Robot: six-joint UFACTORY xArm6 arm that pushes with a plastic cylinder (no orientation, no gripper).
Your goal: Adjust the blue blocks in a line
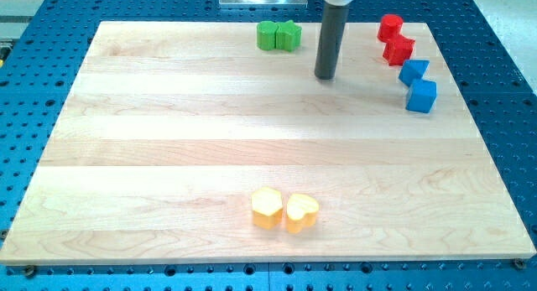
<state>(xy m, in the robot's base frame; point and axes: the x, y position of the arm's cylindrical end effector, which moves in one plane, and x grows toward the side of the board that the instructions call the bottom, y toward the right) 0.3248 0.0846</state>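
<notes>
Pale wooden board (168,140) on a blue perforated metal table (503,64). The arm carries no claw, only a straight dark rod; the rod's tip (325,77) rests on the board near the view's top, right of centre.

2 blue blocks sit at the view's upper right. The upper blue block (414,71), angular in outline, lies just above the lower blue cube (421,96); they look to be touching or nearly so, running in a short slant down toward the view's right. The tip stands well to their left, apart from both.

2 red blocks lie above the blue pair: a red rounded block (389,27) and a red angular block (398,49), close together, the lower just above the upper blue block.

2 green blocks (278,35) sit side by side at the top edge, left of the rod.

A yellow hexagonal block (267,208) and a yellow heart-shaped block (302,212) lie together near the view's bottom, centre.
</notes>
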